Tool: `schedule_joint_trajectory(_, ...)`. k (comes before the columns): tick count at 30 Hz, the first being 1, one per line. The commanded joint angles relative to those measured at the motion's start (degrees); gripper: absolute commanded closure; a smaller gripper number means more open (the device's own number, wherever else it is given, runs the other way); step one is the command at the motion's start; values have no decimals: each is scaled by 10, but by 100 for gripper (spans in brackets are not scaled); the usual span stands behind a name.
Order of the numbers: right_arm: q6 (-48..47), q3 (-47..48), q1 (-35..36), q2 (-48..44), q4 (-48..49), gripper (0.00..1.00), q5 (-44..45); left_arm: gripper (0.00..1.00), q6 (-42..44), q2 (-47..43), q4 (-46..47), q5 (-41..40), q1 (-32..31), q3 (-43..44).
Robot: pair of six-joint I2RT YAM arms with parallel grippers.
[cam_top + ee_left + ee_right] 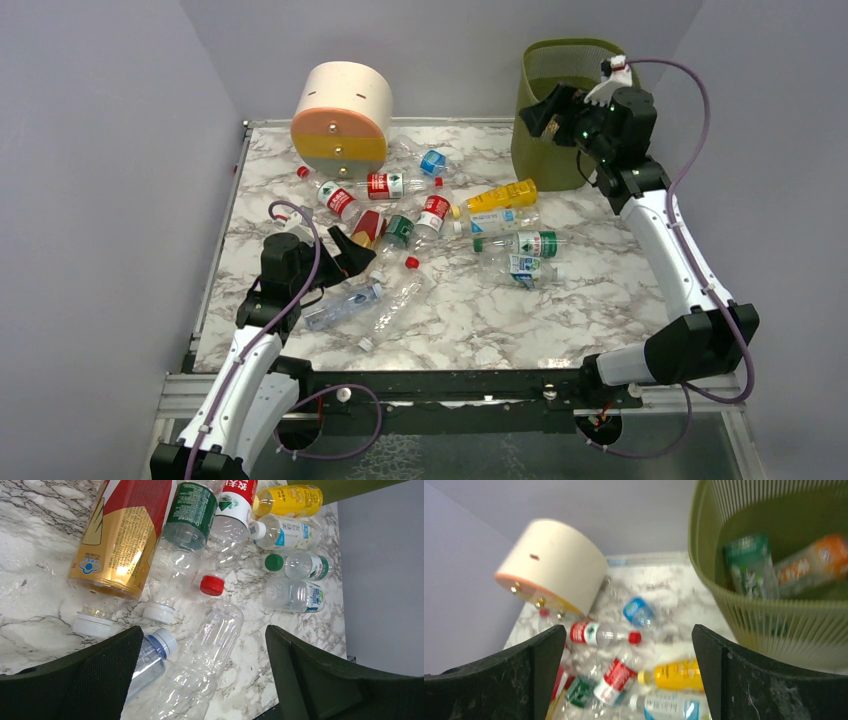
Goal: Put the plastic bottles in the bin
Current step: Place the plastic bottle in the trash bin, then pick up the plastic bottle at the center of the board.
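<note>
The left fingers (100,680) stand wide open and empty, low over the tabletop (500,320), straddling a clear white-capped bottle (212,645). The right fingers (499,680) are likewise wide open and empty, held high beside the bin (545,150). The bin stands at the far right and holds a green-labelled bottle (749,565) and an orange bottle (809,562). The other bottles (440,215) lie scattered across the middle of the tabletop. Risks, as judged: the pile is tight, so closing could also catch the blue-capped bottle (150,660) just beside the target, or squirt the thin clear bottle out sideways. The right arm, close to the rim, could nudge the bin. Labels: red, green and white wrappers carry Chinese print, either cropped or too small to read.
</note>
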Motion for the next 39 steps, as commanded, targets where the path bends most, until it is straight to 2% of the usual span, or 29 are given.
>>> schedule_joint_trajectory(1,61,-59,2,-15,-120,0,-35,1,3,1,14,-6,-2,10)
schedule_joint_trajectory(7,98,-184,2,-55,-122,0,-45,1,1,-3,18,-5,-2,6)
schedule_joint_trajectory(15,58,-319,2,-100,-115,0,-10,1,-5,-9,22,-1,-2,-7)
schedule_joint_trajectory(33,31,-451,2,-93,-33,1,-13,1,-10,-1,34,3,-3,-12)
schedule_joint_trajectory(39,32,-490,6,-132,-22,2,-41,1,-11,0,36,1,-3,-14)
